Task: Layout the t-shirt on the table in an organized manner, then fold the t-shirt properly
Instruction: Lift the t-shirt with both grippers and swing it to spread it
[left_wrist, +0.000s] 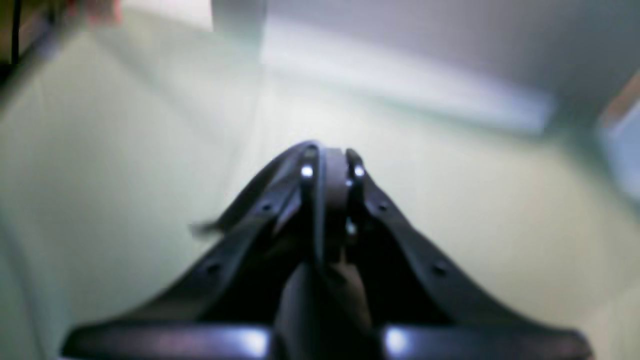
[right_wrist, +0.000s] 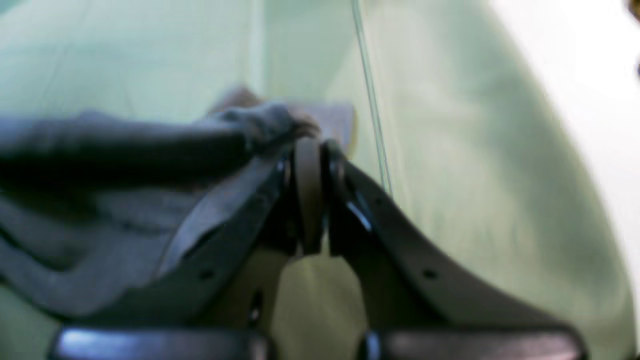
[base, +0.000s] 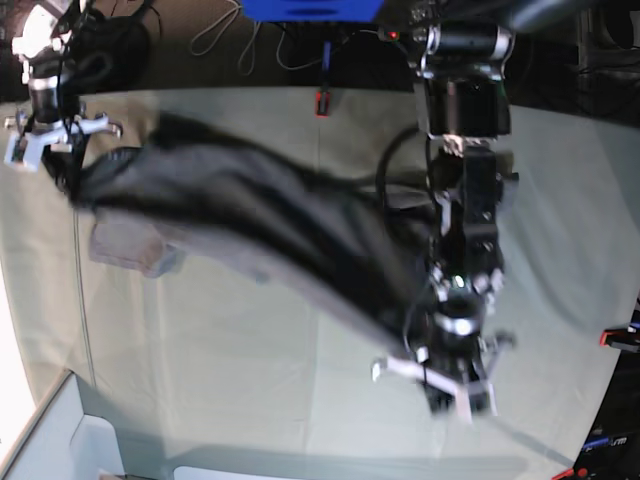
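Pale green creased cloth table (base: 250, 370). Soft grey t-shirt (base: 260, 225) stretched diagonally between arms, blurred. Right gripper (right_wrist: 310, 145) clamped on shirt edge; left gripper (left_wrist: 330, 160) jaws closed, held item unclear.

t-shirt (base: 270, 235) motion-blurred, left tool's (left_wrist: 330, 155) grip unclear — hidden

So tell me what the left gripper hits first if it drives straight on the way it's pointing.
Probably the table: past the shut left gripper the blurred wrist view shows only pale green cloth. Depth is unclear.
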